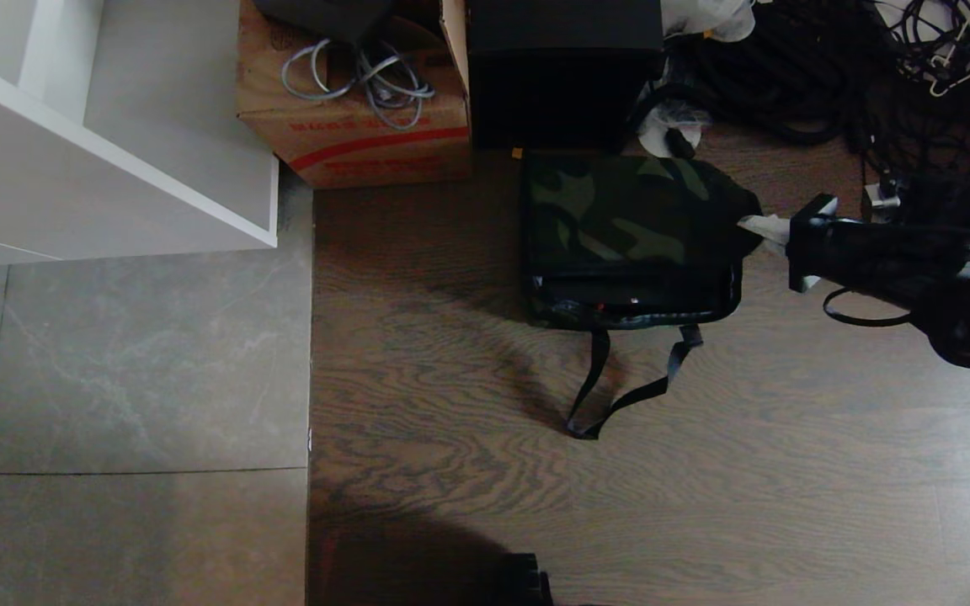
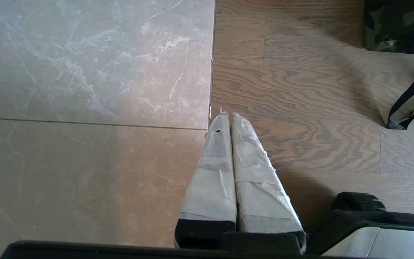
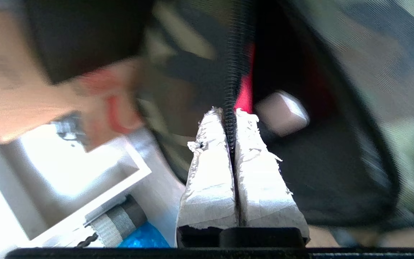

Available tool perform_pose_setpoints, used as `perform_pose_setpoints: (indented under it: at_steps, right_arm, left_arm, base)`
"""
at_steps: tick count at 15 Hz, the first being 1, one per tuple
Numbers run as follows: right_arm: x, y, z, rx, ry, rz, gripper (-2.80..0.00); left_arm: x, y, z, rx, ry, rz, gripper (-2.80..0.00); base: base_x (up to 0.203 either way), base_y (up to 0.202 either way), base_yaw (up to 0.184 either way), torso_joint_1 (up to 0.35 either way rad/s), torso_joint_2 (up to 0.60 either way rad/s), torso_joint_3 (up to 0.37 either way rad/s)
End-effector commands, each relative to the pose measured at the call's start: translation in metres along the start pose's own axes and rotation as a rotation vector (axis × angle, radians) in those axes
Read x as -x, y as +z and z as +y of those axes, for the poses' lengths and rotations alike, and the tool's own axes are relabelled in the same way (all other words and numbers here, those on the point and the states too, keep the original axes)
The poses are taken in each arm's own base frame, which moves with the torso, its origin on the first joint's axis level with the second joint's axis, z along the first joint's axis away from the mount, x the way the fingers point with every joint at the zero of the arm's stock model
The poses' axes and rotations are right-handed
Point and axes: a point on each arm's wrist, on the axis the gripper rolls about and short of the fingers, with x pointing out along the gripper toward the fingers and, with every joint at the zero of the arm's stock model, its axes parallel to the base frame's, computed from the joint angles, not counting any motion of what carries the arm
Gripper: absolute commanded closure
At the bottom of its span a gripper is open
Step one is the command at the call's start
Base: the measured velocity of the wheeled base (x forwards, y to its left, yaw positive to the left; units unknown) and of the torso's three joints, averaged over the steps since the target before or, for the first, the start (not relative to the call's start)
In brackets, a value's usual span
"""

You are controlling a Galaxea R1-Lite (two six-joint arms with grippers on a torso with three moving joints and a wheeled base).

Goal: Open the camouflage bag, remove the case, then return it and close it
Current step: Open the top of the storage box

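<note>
Perhaps a storeroom (cardboard box [image 1: 359,126], tangled black cables [image 1: 796,76], white shelving [image 1: 114,126]).

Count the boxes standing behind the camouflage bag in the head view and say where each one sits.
2. The brown cardboard box stands behind and left of the camouflage bag; the plain black box stands directly behind it, touching the cardboard one. Others may hide among the cables.

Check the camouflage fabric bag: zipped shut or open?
Partly open. The camouflage fabric bag gapes along its near edge, red lining shows beside the zipper, and the right claw pinches that zipper edge.
</note>
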Motion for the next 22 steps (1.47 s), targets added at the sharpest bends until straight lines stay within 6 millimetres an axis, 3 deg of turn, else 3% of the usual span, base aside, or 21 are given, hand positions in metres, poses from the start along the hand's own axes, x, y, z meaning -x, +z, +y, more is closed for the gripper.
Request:
perform_pose_setpoints:
  at_steps: [1,11,12,18,22]
  right_arm:
    - [0.001,0.014,0.026,0.04,0.076,-0.04,0.0]
    - [-0.007,0.042,0.057,0.123,0.19,-0.112,0.0]
    - [-0.01,0.044,0.057,0.127,0.196,-0.118,-2.8]
    - [-0.026,0.052,0.053,0.139,0.223,-0.137,-2.8]
    - [-0.037,0.068,0.064,0.126,0.298,-0.179,-2.8]
  left_arm:
    - [-0.001,-0.003,0.0,0.0,0.001,0.01,0.0]
    - [-0.001,-0.003,0.0,0.0,0.0,0.01,0.0]
    - [-0.001,-0.003,0.0,0.0,0.001,0.01,0.0]
    - [-0.001,-0.003,0.0,0.0,0.001,0.011,0.0]
    - [-0.001,-0.003,0.0,0.0,0.001,0.011,0.0]
  base:
    - [0.0,0.0,0.0,0.0,0.0,0.0]
    - [0.0,0.0,0.0,0.0,0.0,0.0]
    - [0.0,0.0,0.0,0.0,0.0,0.0]
    - [0.0,0.0,0.0,0.0,0.0,0.0]
    - [0.0,0.0,0.0,0.0,0.0,0.0]
